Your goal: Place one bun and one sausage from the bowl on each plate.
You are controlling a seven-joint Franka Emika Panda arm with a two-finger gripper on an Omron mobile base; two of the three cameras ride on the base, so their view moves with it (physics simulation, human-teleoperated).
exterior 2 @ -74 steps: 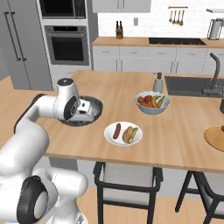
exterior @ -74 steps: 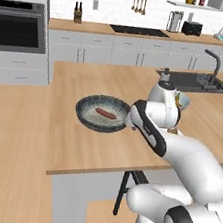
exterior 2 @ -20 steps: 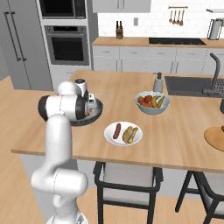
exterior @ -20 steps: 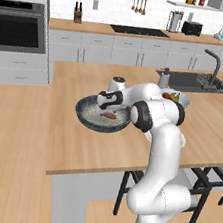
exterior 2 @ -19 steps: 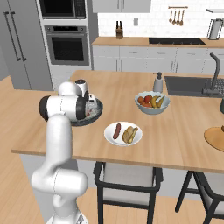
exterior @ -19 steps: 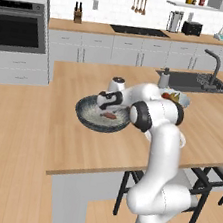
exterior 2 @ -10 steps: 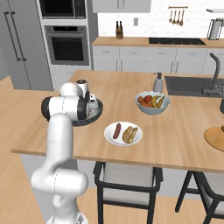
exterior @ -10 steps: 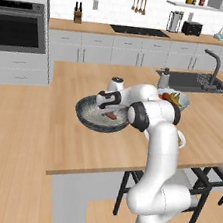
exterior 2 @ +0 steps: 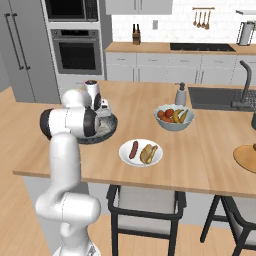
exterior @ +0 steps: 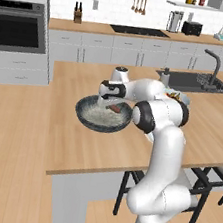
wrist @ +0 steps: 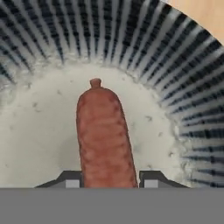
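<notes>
Hand view first — what's under it?
— One sausage (wrist: 105, 135) held above the pale floor of the bowl (wrist: 183, 74), running away from the camera. The two fingertips (wrist: 151, 178) sit tight against its near end, one on each side, so the hand (wrist: 109, 180) is clamped on the sausage.

— And from the base?
— In the left base view the hand (exterior: 111, 101) reaches down into the dark bowl (exterior: 89, 123) on the wooden surface (exterior: 77, 149); the sausage (exterior: 115, 108) shows as a small reddish bit just below it, near the bowl's right side. In the right base view the arm covers much of the bowl (exterior 2: 111, 127).

— The plates?
— White plate (exterior 2: 155, 161) sits near the front edge of the surface, right of the bowl, holding a sausage (exterior 2: 133, 149) and a bun (exterior 2: 148, 153) side by side. The tan plate (exterior 2: 246, 159) lies far right, partly cut off. A fruit bowl (exterior 2: 173, 123) stands behind the white plate.
</notes>
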